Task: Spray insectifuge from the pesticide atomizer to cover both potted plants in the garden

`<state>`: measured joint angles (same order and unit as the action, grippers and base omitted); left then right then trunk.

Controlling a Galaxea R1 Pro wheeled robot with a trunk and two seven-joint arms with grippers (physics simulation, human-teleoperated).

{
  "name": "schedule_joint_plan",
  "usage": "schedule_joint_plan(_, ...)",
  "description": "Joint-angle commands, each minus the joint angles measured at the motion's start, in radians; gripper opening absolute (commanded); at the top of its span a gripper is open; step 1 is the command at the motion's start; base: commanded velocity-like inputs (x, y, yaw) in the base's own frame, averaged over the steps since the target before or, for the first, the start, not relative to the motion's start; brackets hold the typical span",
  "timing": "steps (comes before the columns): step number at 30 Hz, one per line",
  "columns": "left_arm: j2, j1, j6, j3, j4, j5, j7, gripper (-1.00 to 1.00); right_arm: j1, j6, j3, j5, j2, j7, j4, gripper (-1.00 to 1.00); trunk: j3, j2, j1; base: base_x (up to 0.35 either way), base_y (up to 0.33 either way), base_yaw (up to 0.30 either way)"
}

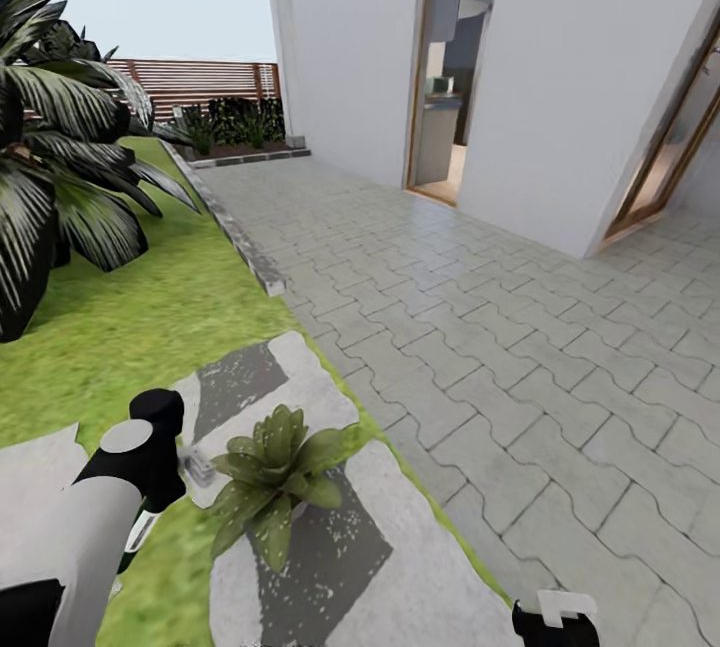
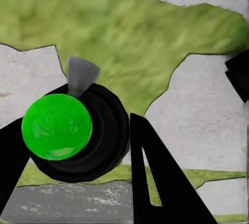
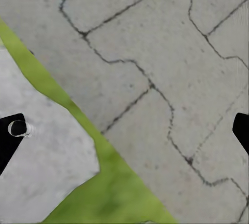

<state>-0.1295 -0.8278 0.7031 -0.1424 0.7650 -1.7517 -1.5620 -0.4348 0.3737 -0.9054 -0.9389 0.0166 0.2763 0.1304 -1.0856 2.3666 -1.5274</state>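
Pesticide atomizer (image 2: 62,130) clenched in left tool (image 2: 72,167); right tool (image 3: 127,130) released; potted plant (image 1: 275,477) on stepping stone (image 1: 330,567).

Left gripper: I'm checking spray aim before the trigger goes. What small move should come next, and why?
Probably swing the left gripper, shut on the atomizer, a little toward the potted plant. In the left wrist view the nozzle faces grass and stepping stone, no leaves, while the head view shows the plant close beside that arm.
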Motion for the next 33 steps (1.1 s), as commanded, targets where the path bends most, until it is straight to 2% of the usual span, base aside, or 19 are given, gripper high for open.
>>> schedule_joint_plan(1,0.0,-0.001,0.011,-0.002,0.001,-0.008,-0.009,-1.0,-0.001,0.004,-0.007,-0.011,0.001,0.004,-0.002,1.0,-0.001,0.0,0.0,0.0,0.0,0.276)
schedule_joint_plan(8,-0.006,-0.001,0.013,-0.003,0.001,-0.008,-0.009,-1.0,-0.001,0.004,-0.007,-0.011,0.0,0.004,-0.002,1.0,-0.001,0.0,0.0,0.003,-0.001,0.276)
schedule_joint_plan(13,-0.005,-0.001,0.013,-0.005,0.005,-0.007,-0.009,-1.0,-0.001,0.004,-0.007,-0.011,0.0,0.004,-0.002,1.0,-0.001,0.0,0.0,0.115,-0.162,0.253)
schedule_joint_plan(23,-0.002,-0.002,0.015,-0.005,0.013,-0.006,-0.009,-1.0,-0.001,0.005,-0.007,-0.014,0.006,0.001,-0.002,1.0,-0.001,0.0,0.0,0.103,-0.253,0.018)
schedule_joint_plan(29,-0.002,-0.002,0.015,-0.006,0.013,-0.006,-0.009,-1.0,-0.001,0.005,-0.007,-0.011,-0.001,0.003,-0.002,1.0,-0.001,0.0,0.0,0.03,-0.266,0.001)
schedule_joint_plan(33,-0.003,-0.002,0.015,-0.006,0.013,-0.006,-0.009,-1.0,-0.001,0.005,-0.007,-0.012,-0.001,0.003,-0.003,1.0,-0.001,0.0,0.0,0.0,-0.267,0.175)
